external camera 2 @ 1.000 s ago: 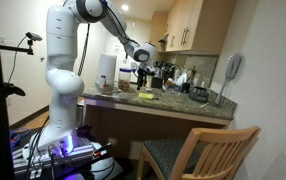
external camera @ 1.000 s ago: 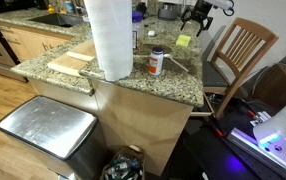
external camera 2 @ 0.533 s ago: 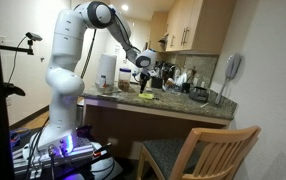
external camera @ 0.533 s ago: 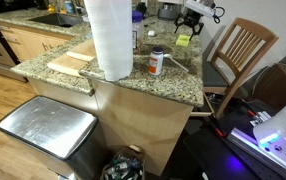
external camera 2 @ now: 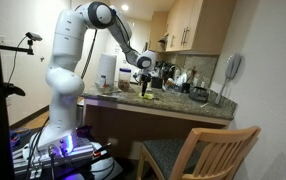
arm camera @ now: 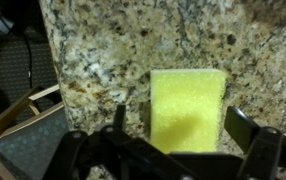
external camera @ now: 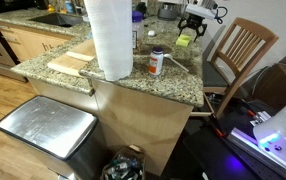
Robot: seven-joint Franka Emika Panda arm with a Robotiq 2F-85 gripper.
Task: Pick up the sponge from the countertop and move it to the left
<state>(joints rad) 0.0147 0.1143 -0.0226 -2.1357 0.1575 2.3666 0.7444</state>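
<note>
The yellow-green sponge [arm camera: 188, 108] lies flat on the speckled granite countertop [arm camera: 113, 45]. In the wrist view my gripper [arm camera: 183, 128] is open, with one finger [arm camera: 120, 118] on the sponge's left and the other [arm camera: 241, 125] on its right, neither touching it. In an exterior view the sponge [external camera: 184, 40] lies near the counter's far right edge, under the gripper [external camera: 190, 27]. In an exterior view the gripper [external camera 2: 145, 88] hangs low over the sponge [external camera 2: 148, 96] on the countertop [external camera 2: 183, 105].
A white dark-capped bottle [external camera: 157, 62], a paper towel roll [external camera: 110, 38] and a pale wooden board [external camera: 71, 63] stand on the counter. A wooden chair [external camera: 238, 55] stands beside the counter's edge. Kitchen clutter [external camera 2: 178, 80] sits by the wall.
The gripper has moved over the sponge and come down lower; the sponge has not moved.
</note>
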